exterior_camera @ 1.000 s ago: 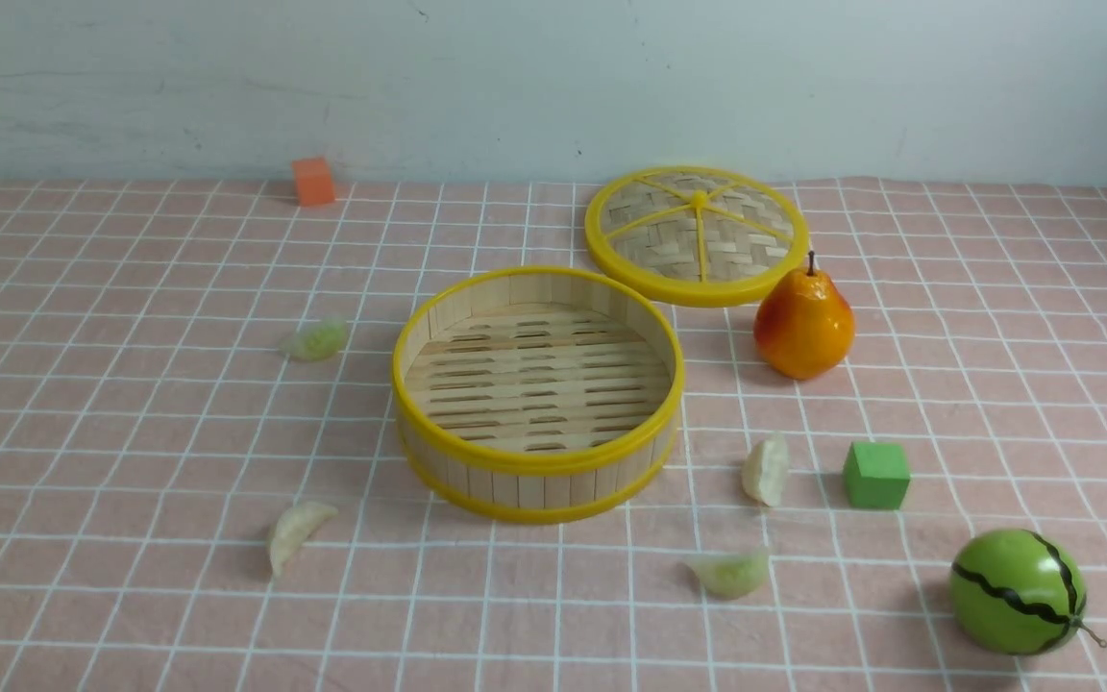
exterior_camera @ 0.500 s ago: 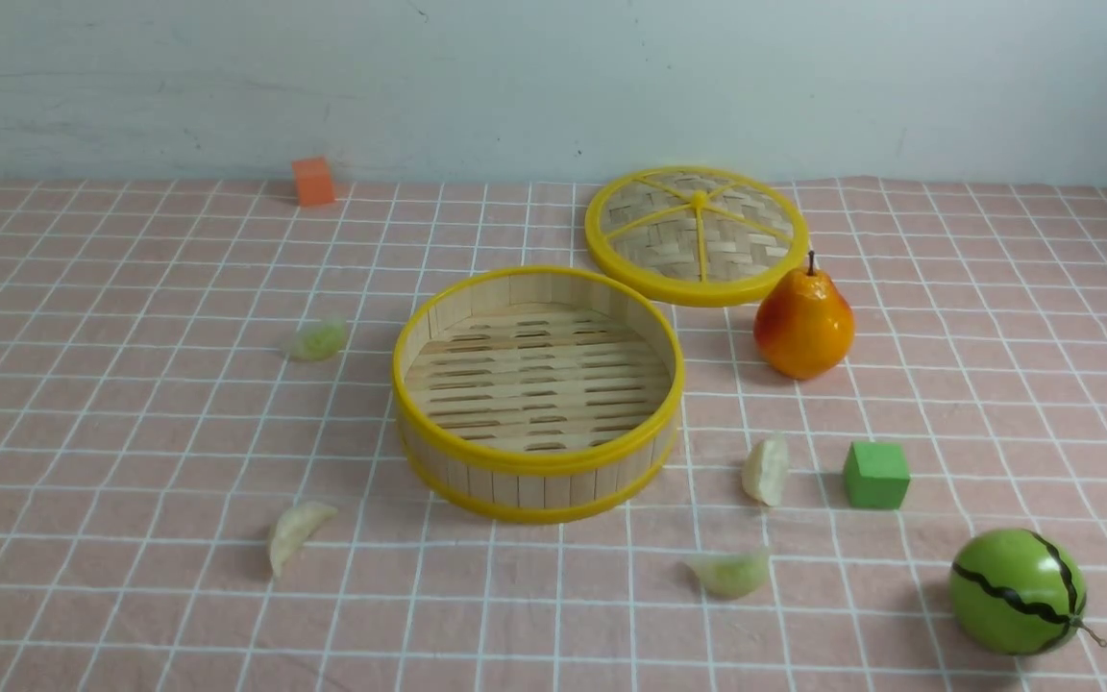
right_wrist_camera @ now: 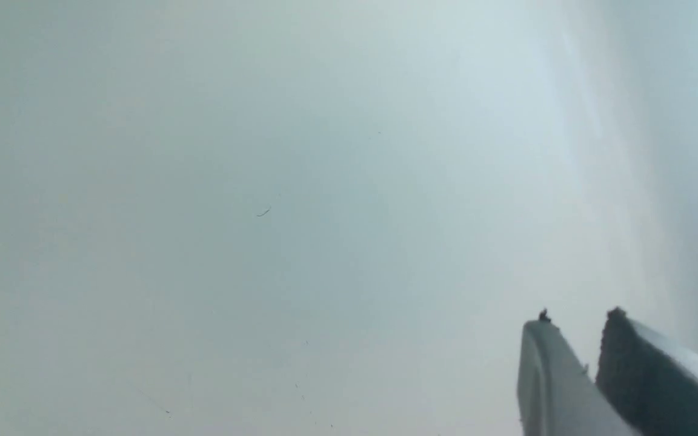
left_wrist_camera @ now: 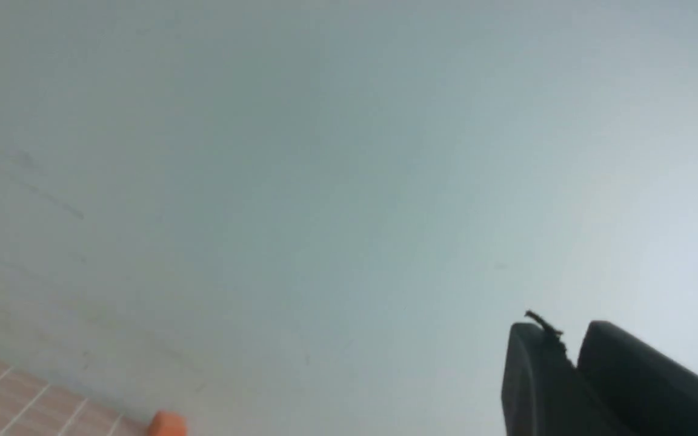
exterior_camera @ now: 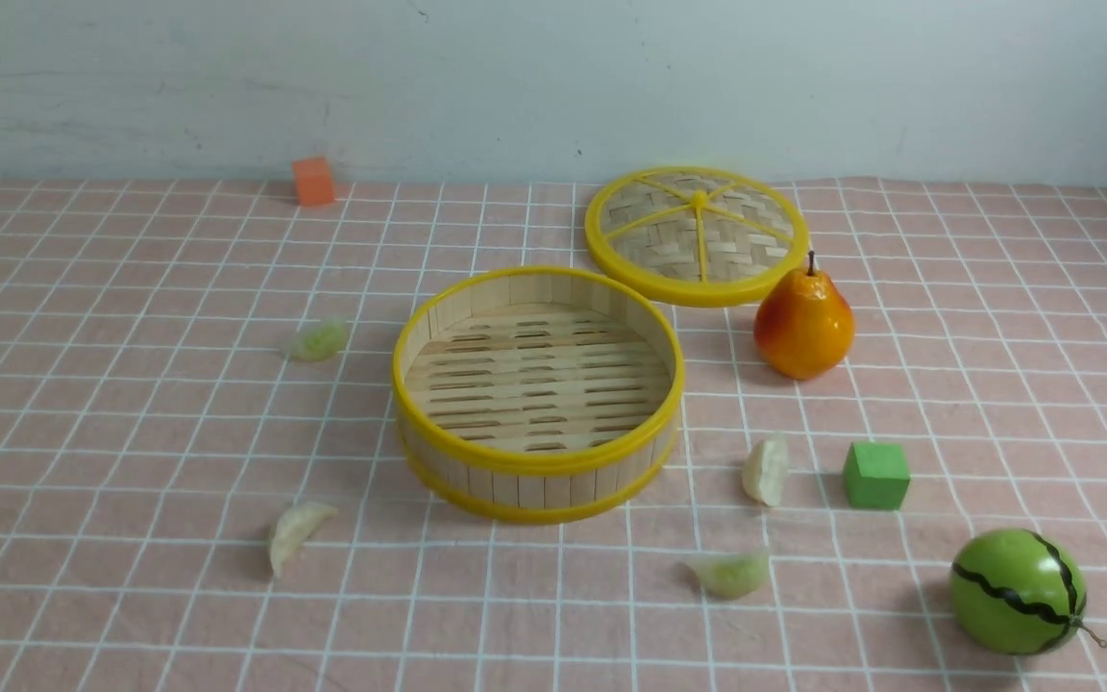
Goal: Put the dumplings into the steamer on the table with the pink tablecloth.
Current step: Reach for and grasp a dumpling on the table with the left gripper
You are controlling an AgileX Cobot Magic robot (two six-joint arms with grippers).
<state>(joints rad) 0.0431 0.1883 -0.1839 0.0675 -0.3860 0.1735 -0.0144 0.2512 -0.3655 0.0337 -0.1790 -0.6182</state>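
The round bamboo steamer (exterior_camera: pixel 534 461) with yellow rims has a bare floor. Four small pale dumplings (exterior_camera: pixel 766 469) lie around it on the pink checked tablecloth (exterior_camera: pixel 131 432). The left gripper (left_wrist_camera: pixel 570 345) and right gripper (right_wrist_camera: pixel 579 327), mostly cut off, look pinched closed, holding nothing.

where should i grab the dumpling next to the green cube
Probably from straight above, pinching the dumpling across its narrow width at mid-length. Its long axis runs away from the camera, so squeeze left-right; the green cube stands apart.

Left claw (left_wrist_camera: pixel 568 340), right claw (right_wrist_camera: pixel 578 328): nearly closed.
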